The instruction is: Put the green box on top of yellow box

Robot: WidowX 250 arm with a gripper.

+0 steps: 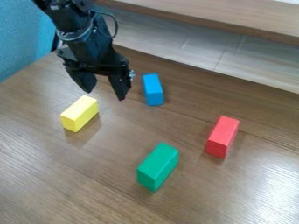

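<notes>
The black gripper (105, 95) hangs above the table at the upper left, its two fingers spread apart with nothing between them. Below and slightly left of it, the yellow box (79, 113) lies on the wood surface. The green box (158, 166) rests on the table at the lower middle, well away from the gripper and apart from the yellow box.
A blue box (153, 89) stands just right of the gripper. Farther right is a red box (222, 137). The brown wooden table (70, 183) meets a pale panel and a raised wooden ledge (234, 19) along the back, with a blue wall at the upper left.
</notes>
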